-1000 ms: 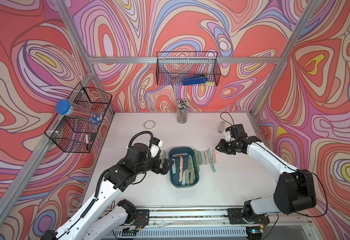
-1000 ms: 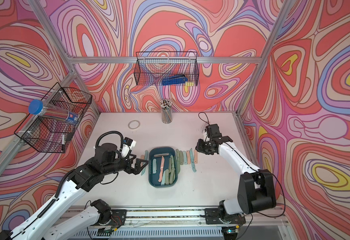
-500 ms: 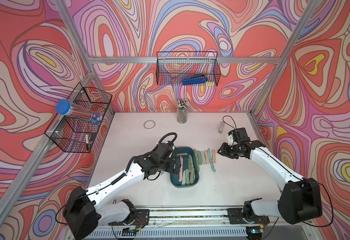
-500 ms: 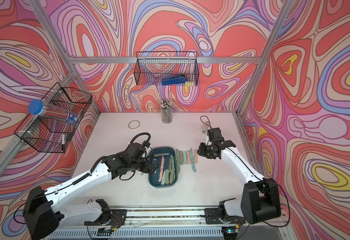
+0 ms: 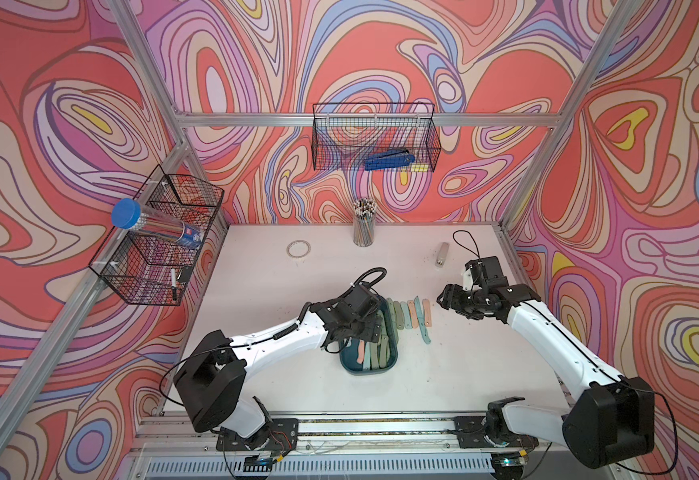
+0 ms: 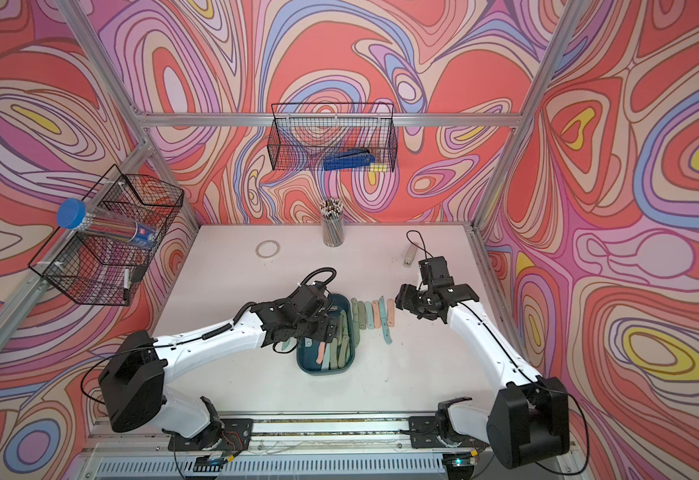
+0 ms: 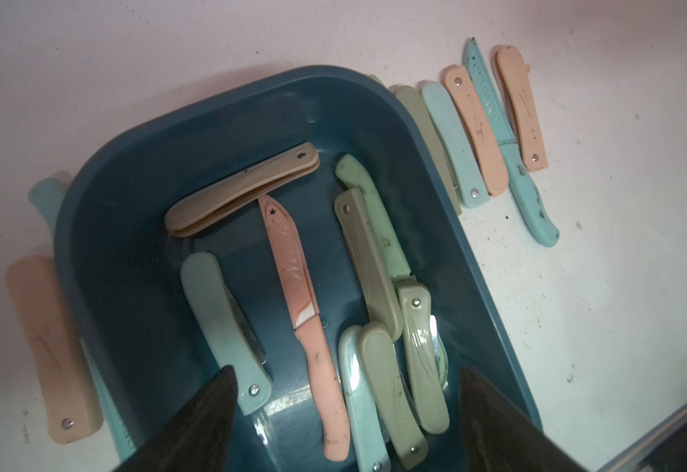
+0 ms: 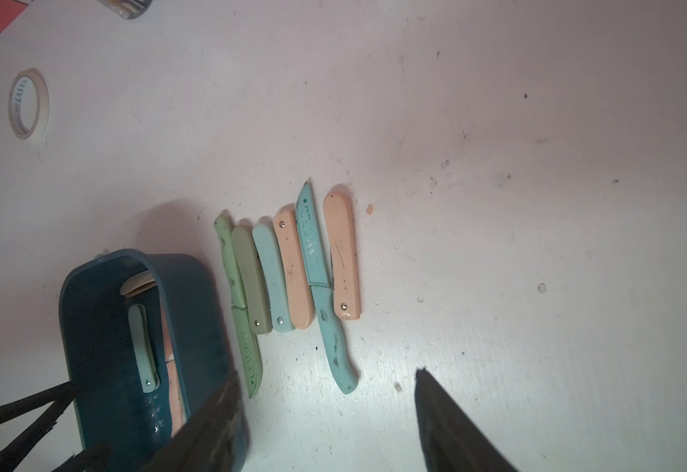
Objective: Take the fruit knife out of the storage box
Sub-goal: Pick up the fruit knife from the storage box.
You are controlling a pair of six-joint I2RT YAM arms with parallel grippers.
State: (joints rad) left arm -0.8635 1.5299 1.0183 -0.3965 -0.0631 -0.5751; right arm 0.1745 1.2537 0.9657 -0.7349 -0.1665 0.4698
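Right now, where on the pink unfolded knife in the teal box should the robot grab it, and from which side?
Probably the handle, not the thin blade. The pink knife lies flat on the storage box floor, so come straight down from above, jaws closing across the handle's narrow width. The left gripper hangs open over it.

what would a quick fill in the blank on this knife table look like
1. The left hand hangs open over the ___.
2. The row of knives lying between it and the right hand counts ___ knives.
3. The right hand grips ___.
Missing: storage box; six; nothing
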